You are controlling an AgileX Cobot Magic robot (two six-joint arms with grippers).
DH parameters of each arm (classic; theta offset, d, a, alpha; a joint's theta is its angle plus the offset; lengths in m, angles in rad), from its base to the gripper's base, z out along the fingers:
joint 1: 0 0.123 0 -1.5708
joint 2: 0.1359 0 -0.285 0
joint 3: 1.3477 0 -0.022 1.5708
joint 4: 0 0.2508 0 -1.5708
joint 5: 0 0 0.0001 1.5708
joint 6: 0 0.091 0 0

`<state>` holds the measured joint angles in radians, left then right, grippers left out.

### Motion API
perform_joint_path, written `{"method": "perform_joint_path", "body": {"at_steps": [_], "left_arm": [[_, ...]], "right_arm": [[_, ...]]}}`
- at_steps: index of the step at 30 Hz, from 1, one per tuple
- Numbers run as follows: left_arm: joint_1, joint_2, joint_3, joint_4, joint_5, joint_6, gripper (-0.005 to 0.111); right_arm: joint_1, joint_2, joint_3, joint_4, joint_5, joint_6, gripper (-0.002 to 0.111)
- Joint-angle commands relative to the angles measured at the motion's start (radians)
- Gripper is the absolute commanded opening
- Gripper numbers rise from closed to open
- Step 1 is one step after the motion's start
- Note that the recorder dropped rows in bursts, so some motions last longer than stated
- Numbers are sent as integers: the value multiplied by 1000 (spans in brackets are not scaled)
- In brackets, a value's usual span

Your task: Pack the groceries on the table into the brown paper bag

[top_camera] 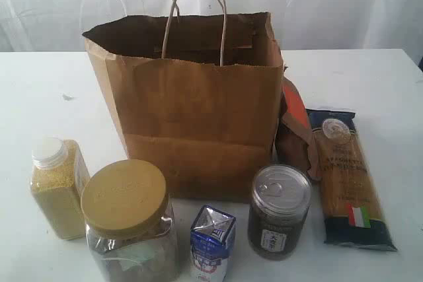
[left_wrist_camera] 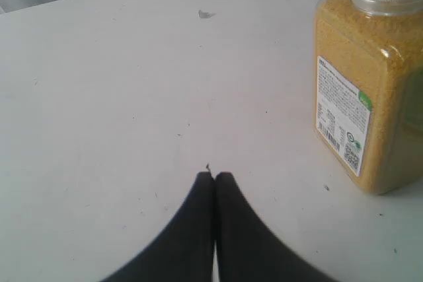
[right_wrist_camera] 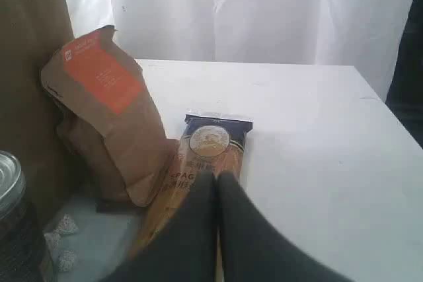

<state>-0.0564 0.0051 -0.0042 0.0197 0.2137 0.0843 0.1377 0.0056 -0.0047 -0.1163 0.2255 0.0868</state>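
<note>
Plainly, we see the brown paper bag (top_camera: 198, 117) standing upright and open-mouthed in the middle of the table (top_camera: 383, 84), its twisted cord handles (top_camera: 195, 18) raised. Taking the bag as the centre of the dial in the exterior view, all the groceries are outside it. The yellow-grain bottle (top_camera: 58, 193) with its white cap (top_camera: 49, 152) stands at eight o'clock. The tan-lidded wide jar (top_camera: 129, 229) is at seven, just beside the bottle. The small blue-white carton (top_camera: 211, 246) is at six and the dark foil-topped jar (top_camera: 279, 212) at five. The brown pouch with orange label (top_camera: 296, 133) leans against the bag's side at three. The spaghetti pack (top_camera: 350, 183) lies flat at four, just beside the pouch.

On the spaghetti pack we read only the letters "PAG", under a round medallion, with an Italian tricolour lower down. The bottle's white label carries fine print, a barcode and a green mark, too small for us to read. The writing on the carton, the dark jar and the pouch's orange label is likewise illegible.

The left gripper (left_wrist_camera: 215, 176) has its jaws pressed together on nothing, over bare tabletop near the bottle. The right gripper (right_wrist_camera: 216, 175) also has its jaws pressed together, empty. Its tips show in front of the spaghetti pack, and we cannot tell whether they touch it.
</note>
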Motion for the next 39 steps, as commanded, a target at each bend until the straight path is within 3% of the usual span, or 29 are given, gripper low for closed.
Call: {"method": "perform_joint_path", "body": {"at_steps": [1, 3, 5, 8, 19, 22, 25, 28, 33, 39], "left_arm": [[4, -5, 4, -12, -4, -1, 0], [4, -5, 4, -12, -4, -1, 0], [4, -5, 4, -12, -4, -1, 0], [4, -5, 4, -12, -4, -1, 0], [4, -5, 4, -12, -4, -1, 0], [4, -5, 4, -12, -4, -1, 0], [4, -5, 4, -12, -6, -1, 0], [4, -5, 4, -12, -6, -1, 0], [4, -5, 4, -12, -6, -1, 0], [4, -5, 4, -12, -6, -1, 0]], "right_arm": [[-8, -6, 5, -52, -37, -69, 0], [-8, -6, 5, -8, -163, -49, 0], [-8, -6, 5, 161, -306, 150, 0], [-8, -6, 5, 231, -447, 329, 0], [-8, -6, 5, 217, -748, 424, 0], [-1, -6, -35, 35, -666, 489, 0], [28, -1, -203, -438, -310, 928, 0], [92, 76, -344, -795, -234, 1195, 0], [202, 286, -487, -926, -232, 1137, 0], [216, 494, -535, -940, -265, 867, 0]]}}
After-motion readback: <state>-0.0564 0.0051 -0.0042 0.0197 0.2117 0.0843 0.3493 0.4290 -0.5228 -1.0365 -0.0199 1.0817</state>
